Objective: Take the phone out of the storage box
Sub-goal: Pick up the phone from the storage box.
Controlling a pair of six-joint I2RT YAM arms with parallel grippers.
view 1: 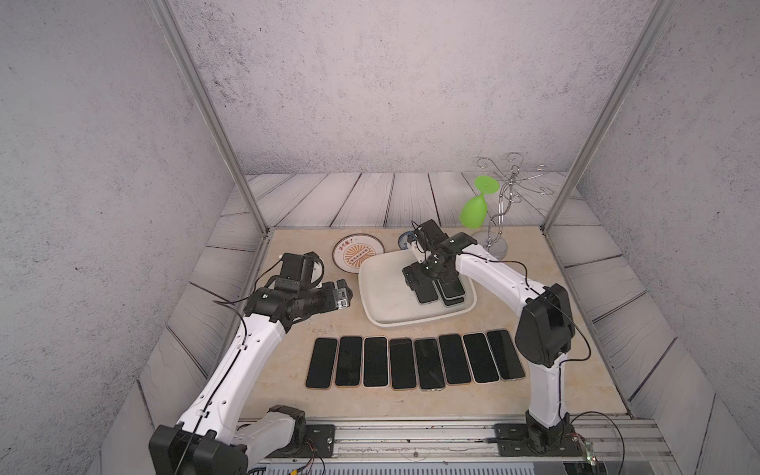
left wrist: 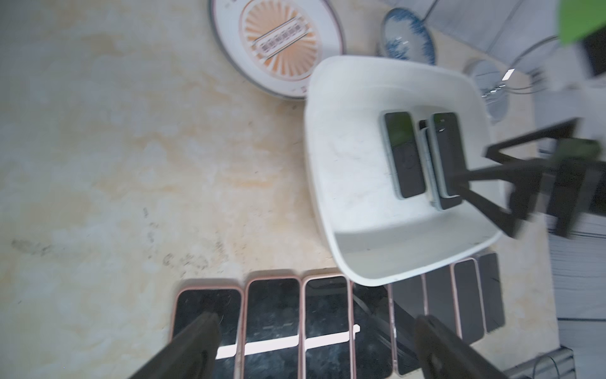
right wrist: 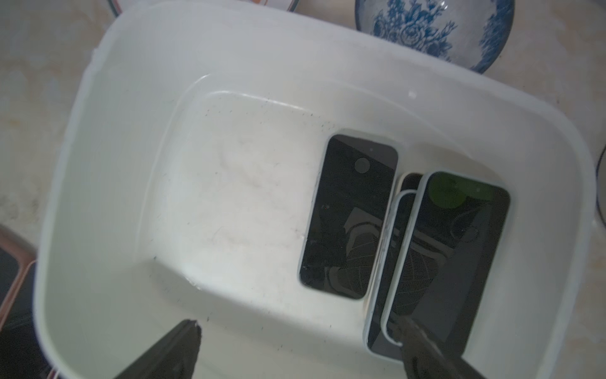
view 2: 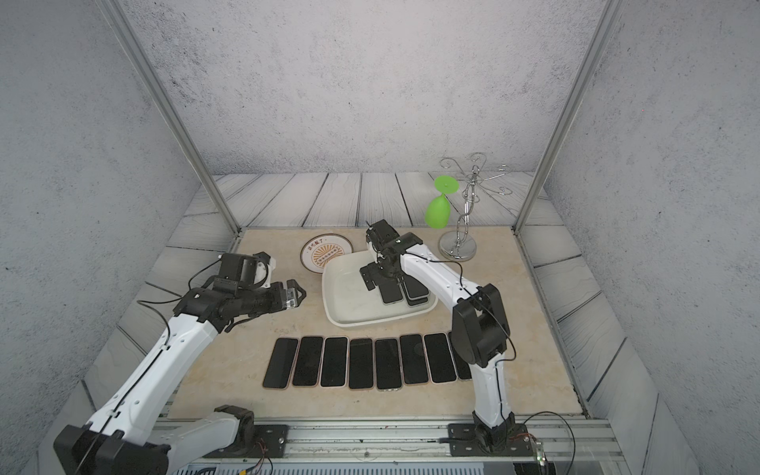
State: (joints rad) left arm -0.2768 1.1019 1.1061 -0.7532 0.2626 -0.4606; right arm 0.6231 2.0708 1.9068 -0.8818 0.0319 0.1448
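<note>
Phone (right wrist: 347,216) flat, screen up, on storage box (right wrist: 229,42) floor, right half. Long axis front-to-back, parallel to stack (right wrist: 459,249) just beside it. Right fingers (right wrist: 170,354) spread wide, grasping nothing, over box near end, one tip above stack end; wrist pitched down. Left fingers (left wrist: 196,341) released, empty; forearm level above desk (view 1: 329,325), left of box.

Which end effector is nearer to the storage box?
Right. The right end effector hangs over the storage box, above its phones; the left end effector is beside the box, apart.
</note>
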